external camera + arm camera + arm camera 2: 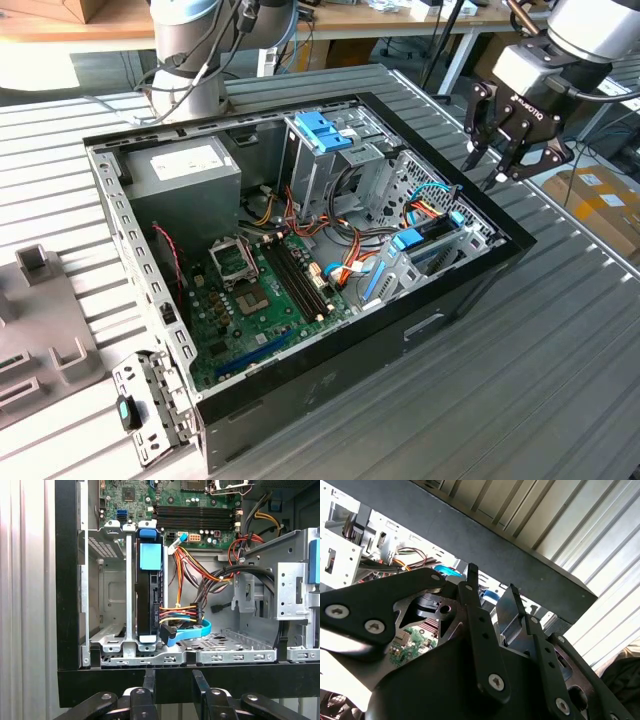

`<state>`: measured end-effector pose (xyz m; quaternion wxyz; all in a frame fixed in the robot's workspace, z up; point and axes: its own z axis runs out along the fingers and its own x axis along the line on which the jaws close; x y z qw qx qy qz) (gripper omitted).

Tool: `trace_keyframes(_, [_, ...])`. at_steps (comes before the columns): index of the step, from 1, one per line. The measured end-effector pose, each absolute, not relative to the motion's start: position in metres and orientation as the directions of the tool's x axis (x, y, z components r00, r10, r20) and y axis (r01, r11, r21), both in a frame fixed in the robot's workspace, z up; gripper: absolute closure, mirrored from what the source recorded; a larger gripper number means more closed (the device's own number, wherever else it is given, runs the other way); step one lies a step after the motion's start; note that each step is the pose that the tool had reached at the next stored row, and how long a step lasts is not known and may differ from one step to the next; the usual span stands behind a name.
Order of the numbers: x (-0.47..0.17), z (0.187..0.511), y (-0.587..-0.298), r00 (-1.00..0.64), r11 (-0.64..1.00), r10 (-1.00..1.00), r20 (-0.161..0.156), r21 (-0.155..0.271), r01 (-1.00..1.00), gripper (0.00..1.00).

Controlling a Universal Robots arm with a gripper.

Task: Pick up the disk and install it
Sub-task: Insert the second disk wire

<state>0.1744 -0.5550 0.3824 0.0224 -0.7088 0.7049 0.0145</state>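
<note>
The disk (150, 595) stands on edge in a metal bay near the wall of the open computer case (440, 300). Blue plastic caps its upper edge, and coloured power wires and a blue data cable are plugged into it. In the exterior view the disk (432, 232) sits at the case's right end between blue rails. My gripper (497, 168) hovers above and just outside that end of the case, open, with nothing between its black fingers (149, 680). In the second wrist view the gripper (492, 587) looks down over the case's black wall.
Inside the case are a grey power-supply box (185, 175), a metal drive cage with a blue handle (325, 130), the green motherboard (260, 290) and loose cable bundles (210, 575). Grey fixtures (40, 330) lie on the slatted table at the exterior view's left. Cardboard boxes (600, 200) stand at its right.
</note>
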Motion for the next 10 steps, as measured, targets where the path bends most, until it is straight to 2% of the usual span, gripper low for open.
trace_keyframes(10, [0.1713,0.3820,-0.5550,0.006,-0.005,-0.999,-0.052,-0.011,-1.000,0.58])
